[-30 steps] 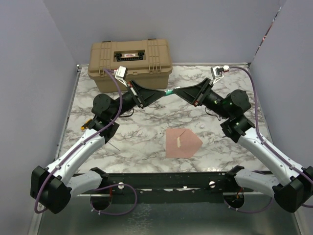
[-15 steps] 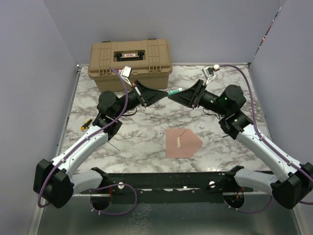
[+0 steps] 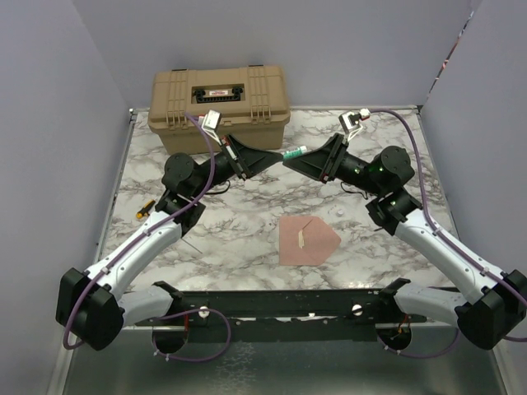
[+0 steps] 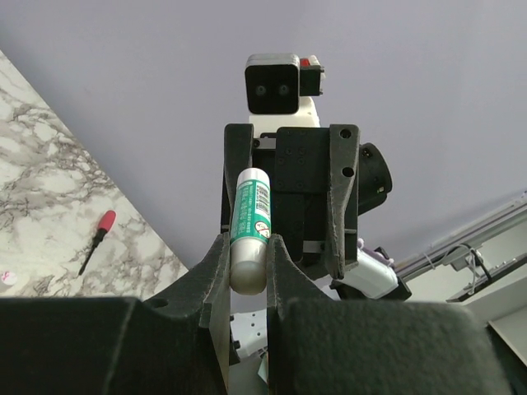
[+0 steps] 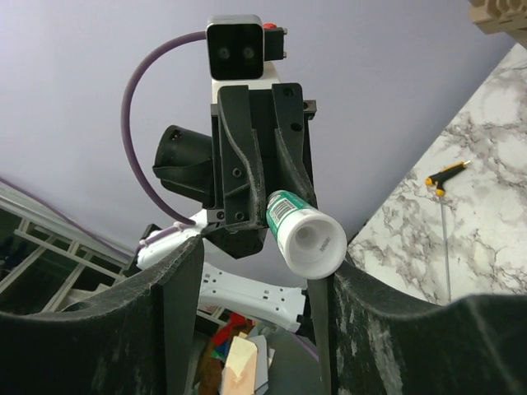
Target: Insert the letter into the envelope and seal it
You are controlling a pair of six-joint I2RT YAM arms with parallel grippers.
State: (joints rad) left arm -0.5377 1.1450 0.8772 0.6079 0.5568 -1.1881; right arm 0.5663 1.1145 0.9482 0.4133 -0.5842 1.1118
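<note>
My left gripper (image 4: 247, 265) clamped on the glue stick (image 4: 251, 210), my right gripper (image 5: 255, 267) apart around its far end.

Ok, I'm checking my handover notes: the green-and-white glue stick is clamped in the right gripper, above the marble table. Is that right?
No. The green-and-white glue stick is clamped in the left gripper, above the marble table; the left wrist view shows it. The right gripper stands open around its end.
</note>
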